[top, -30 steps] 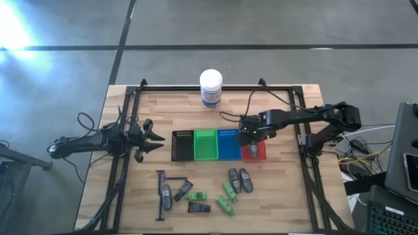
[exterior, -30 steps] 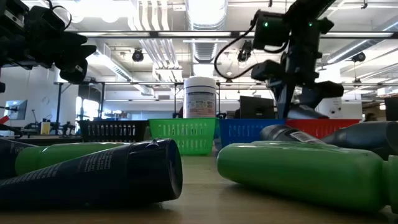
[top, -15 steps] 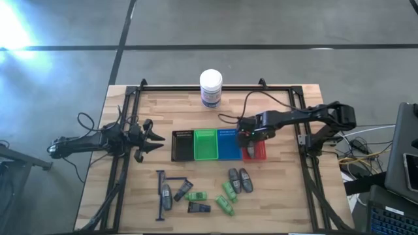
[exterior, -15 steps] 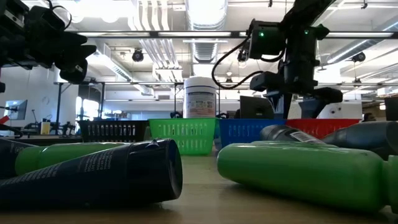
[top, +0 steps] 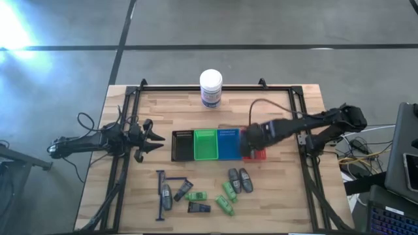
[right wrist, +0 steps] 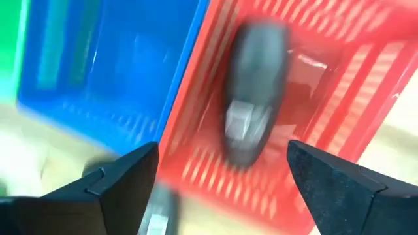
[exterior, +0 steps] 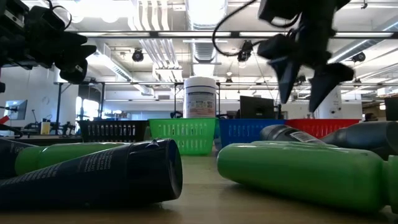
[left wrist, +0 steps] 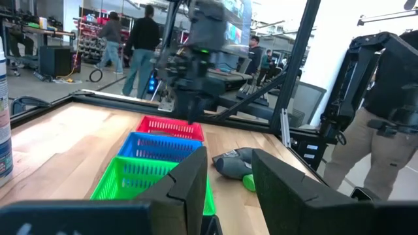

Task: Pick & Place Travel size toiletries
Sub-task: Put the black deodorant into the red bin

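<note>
A: Since a second ago the right gripper (exterior: 303,84) has spread its fingers wide and risen over the red tray (top: 255,153); the grey tube (right wrist: 251,94) it carried now lies inside that tray, held by nothing.

B: And the left gripper (top: 151,138)?

A: It waits near the table's left edge, beside the black tray (top: 182,145), fingers partly apart and empty.

B: How far along are we?

A: Early, I judge. One tube is placed. The black, green (top: 205,145) and blue (top: 228,144) trays look empty (though their floors are hard to read from above). The other toiletries (top: 196,194) lie loose on the table (top: 281,196) in front of the trays: grey tubes, green packets, dark packs, blue sticks.
</note>
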